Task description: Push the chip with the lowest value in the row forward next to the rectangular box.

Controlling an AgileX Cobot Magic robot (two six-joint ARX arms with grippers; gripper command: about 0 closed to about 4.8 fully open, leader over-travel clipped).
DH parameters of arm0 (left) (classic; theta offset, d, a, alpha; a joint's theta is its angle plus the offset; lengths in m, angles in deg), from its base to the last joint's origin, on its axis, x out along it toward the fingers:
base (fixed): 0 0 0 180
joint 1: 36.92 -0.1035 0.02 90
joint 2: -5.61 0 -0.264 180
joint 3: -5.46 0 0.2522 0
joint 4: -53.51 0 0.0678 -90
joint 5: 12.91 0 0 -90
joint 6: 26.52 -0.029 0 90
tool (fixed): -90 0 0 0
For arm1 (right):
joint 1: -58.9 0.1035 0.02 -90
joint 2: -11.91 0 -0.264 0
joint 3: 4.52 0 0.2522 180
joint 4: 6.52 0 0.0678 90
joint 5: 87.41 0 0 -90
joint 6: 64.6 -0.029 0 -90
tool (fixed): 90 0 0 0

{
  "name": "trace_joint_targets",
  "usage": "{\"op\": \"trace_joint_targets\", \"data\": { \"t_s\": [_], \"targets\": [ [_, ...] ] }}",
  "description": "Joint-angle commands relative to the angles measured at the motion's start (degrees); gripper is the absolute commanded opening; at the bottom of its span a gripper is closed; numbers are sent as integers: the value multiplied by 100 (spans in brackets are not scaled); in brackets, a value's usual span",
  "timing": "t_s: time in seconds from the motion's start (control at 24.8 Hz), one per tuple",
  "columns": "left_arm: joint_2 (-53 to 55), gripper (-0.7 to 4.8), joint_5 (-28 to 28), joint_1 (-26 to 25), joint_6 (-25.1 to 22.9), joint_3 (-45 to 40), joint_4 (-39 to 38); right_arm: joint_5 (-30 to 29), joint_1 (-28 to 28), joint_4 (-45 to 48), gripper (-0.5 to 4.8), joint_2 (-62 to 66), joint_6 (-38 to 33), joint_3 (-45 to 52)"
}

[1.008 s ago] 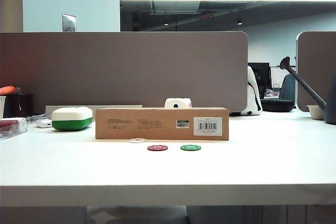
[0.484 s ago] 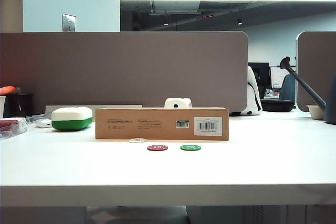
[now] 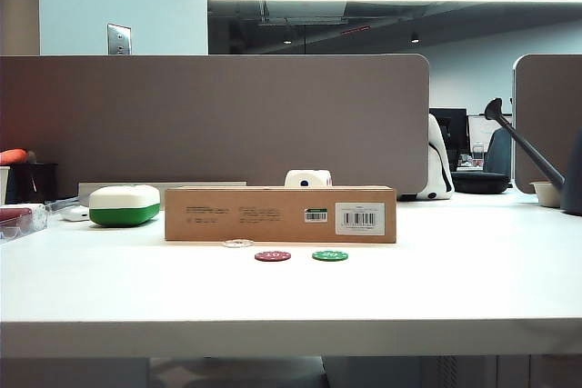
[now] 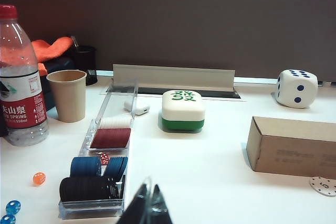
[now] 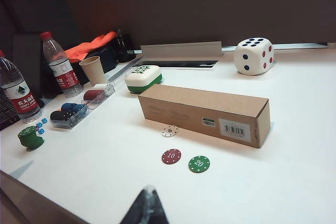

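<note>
The white chip (image 3: 238,243) lies flat just in front of the rectangular box (image 3: 280,213), close to its front face; it also shows in the right wrist view (image 5: 169,130). The rest of the row, a dark red chip (image 3: 273,256) and a green chip (image 3: 330,255), lies nearer the table's front edge. The exterior view shows neither gripper. In the left wrist view my left gripper (image 4: 149,191) is shut and empty, well back from the box (image 4: 294,145) and the white chip (image 4: 324,185). My right gripper (image 5: 148,191) is shut and empty, hanging short of the red chip (image 5: 171,156) and green chip (image 5: 199,163).
A white-and-green case (image 3: 125,204) stands left of the box, a large die (image 3: 308,178) behind it. Further left are a clear chip tray (image 4: 100,171), a paper cup (image 4: 67,95) and a water bottle (image 4: 18,77). A partition wall (image 3: 214,120) closes the back.
</note>
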Motion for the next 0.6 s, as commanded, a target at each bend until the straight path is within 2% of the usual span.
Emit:
{"op": "trace_joint_targets", "data": {
  "t_s": [0.04, 0.6],
  "targets": [
    [0, -5, 22, 2, -20, 24, 107, 0, -2, 94, -9, -2, -2, -26],
    [0, -5, 20, 4, 105, 24, -146, 0, -2, 92, -9, -2, 0, -26]
  ]
}}
